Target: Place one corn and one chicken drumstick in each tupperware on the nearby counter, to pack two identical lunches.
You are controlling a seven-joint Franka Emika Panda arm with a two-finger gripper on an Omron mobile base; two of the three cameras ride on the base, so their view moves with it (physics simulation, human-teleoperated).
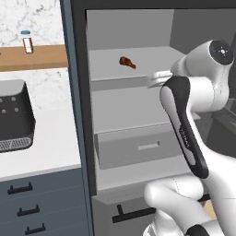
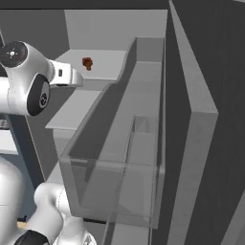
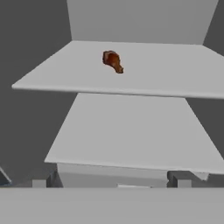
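On the left, the white counter (image 1: 46,147) carries a dark appliance (image 1: 14,115). Right of it, inside the open fridge, a reddish-brown chicken drumstick (image 1: 127,62) lies alone on the upper shelf (image 1: 138,57). The gripper (image 3: 111,181) faces it with jaws wide open and empty, probably lining up for a grab.

The upper shelf (image 3: 144,74) is left open around the chicken drumstick (image 3: 113,61); approach is bounded by the lower shelf (image 3: 131,135) beneath and side walls.
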